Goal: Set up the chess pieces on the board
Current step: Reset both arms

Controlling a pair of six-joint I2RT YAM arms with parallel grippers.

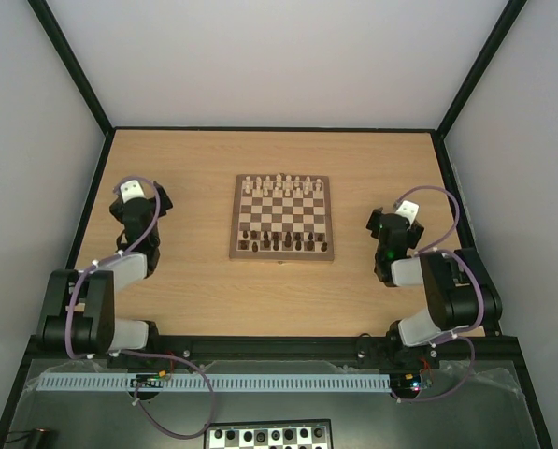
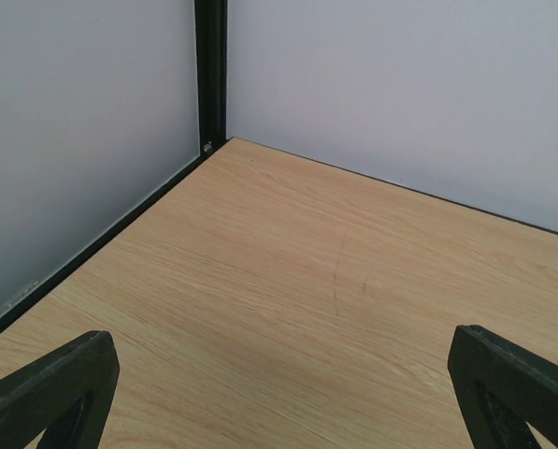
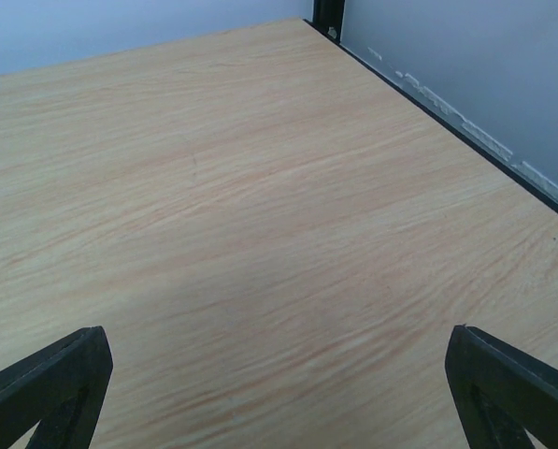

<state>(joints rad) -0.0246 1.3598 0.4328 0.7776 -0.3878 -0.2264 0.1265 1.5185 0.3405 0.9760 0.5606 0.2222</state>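
The wooden board [image 1: 282, 217] lies in the middle of the table in the top view. Several dark brown chess pieces [image 1: 281, 241] stand in its two near rows. Pale cream pieces [image 1: 283, 183] stand in its far rows. My left gripper [image 1: 140, 198] is to the left of the board, my right gripper [image 1: 392, 224] to its right, both apart from it. In each wrist view the gripper [image 2: 283, 393] [image 3: 279, 393] has its jaws wide apart over bare table, holding nothing. The board and pieces do not show in the wrist views.
A black-and-white checkered board [image 1: 267, 436] lies below the table's near edge. Black frame posts and pale walls bound the table on the left [image 2: 209, 70], right [image 3: 327, 13] and back. Cables loop over both arms.
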